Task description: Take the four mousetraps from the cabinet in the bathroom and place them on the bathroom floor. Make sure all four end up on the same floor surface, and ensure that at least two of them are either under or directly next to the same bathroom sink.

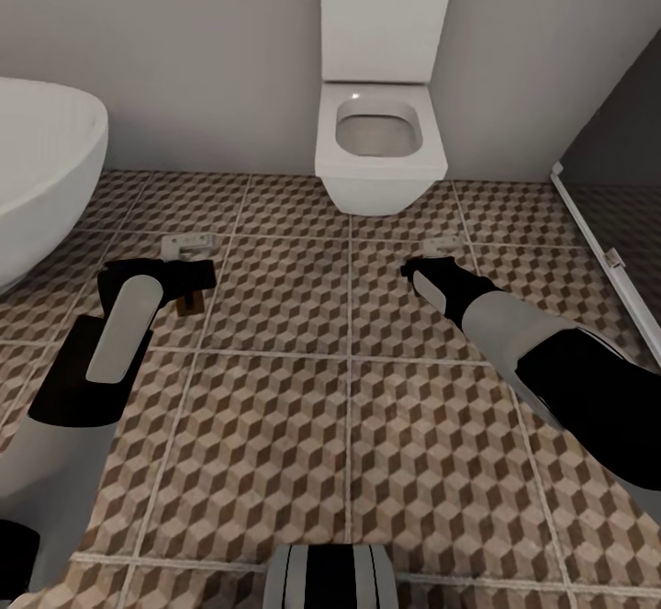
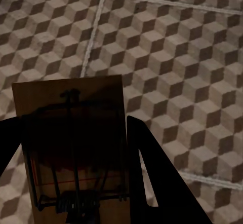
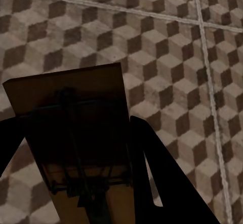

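My left gripper (image 2: 71,125) is shut on a mousetrap (image 2: 76,133), a brown board with wire parts that sticks out past the fingers above the cube-patterned bathroom floor (image 2: 177,57). My right gripper (image 3: 71,122) is shut on a second mousetrap (image 3: 76,112) in the same way. In the head view the left gripper (image 1: 188,271) hangs low over the floor (image 1: 303,444) near the white basin, with a pale bracket-like part (image 1: 190,244) just beyond its tip. A small brown piece (image 1: 190,304) shows under it. Another pale bracket-like part (image 1: 443,246) shows at the tip of the right gripper (image 1: 424,269). The cabinet is out of view.
A white toilet (image 1: 378,145) stands against the back wall, straight ahead. A large rounded white basin (image 1: 46,177) bulges in at the left. A dark panel with a white frame (image 1: 597,232) runs along the right. My base (image 1: 330,577) shows at the bottom edge.
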Tool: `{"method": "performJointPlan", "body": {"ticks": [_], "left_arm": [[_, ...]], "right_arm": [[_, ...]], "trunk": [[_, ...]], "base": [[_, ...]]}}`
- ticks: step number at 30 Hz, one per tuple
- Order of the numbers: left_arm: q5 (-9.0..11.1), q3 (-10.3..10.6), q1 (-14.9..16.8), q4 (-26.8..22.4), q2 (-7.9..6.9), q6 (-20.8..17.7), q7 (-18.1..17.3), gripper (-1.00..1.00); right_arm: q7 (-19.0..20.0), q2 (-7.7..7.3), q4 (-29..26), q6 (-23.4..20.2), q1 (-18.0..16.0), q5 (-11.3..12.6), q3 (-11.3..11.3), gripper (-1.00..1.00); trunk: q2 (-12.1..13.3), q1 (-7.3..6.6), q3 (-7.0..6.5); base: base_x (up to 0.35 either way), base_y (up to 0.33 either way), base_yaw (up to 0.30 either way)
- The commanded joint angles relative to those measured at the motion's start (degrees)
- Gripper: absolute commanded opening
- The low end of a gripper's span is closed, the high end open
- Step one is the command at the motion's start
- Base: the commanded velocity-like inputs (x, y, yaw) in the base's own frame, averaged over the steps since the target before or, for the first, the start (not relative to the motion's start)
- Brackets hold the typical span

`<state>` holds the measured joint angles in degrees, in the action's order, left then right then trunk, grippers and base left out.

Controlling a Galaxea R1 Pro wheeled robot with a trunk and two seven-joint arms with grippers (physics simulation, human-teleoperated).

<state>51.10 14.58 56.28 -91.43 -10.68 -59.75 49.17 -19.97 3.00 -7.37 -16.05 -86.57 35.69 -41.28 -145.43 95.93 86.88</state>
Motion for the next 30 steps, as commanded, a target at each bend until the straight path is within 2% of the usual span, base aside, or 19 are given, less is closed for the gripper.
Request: {"method": "performJointPlan", "body": {"ticks": [1, 16, 22, 30], "left_arm": [[0.32, 0.20, 0.05, -0.05, -0.05, -0.25, 0.57, -1.00], [0.24, 0.88, 0.98, 0.02, 0.68, -0.25, 0.62, -1.00], [0.23, 2.68, 1.02, 0.02, 0.74, -0.25, 0.61, -1.00], [0.23, 3.81, 1.03, 0.01, 0.69, -0.25, 0.59, -1.00]], "right_arm": [[-0.25, -0.01, 0.06, -0.29, -0.02, 0.54, -0.47, -1.00], [-0.25, 0.00, 1.02, -0.29, -0.01, 0.60, -0.53, -1.00], [-0.25, -0.01, 1.18, -0.30, 0.00, 0.60, -0.50, -1.00], [-0.25, -0.01, 1.21, -0.33, 0.00, 0.60, -0.48, -1.00]], "trunk": [[-0.02, 0.00, 0.04], [-0.02, 0.00, 0.04], [-0.02, 0.00, 0.04], [-0.02, 0.00, 0.04]], "base": [[0.061, 0.008, 0.000], [0.088, -0.002, 0.000], [0.015, -0.001, 0.000], [0.003, 0.000, 0.000]]}}
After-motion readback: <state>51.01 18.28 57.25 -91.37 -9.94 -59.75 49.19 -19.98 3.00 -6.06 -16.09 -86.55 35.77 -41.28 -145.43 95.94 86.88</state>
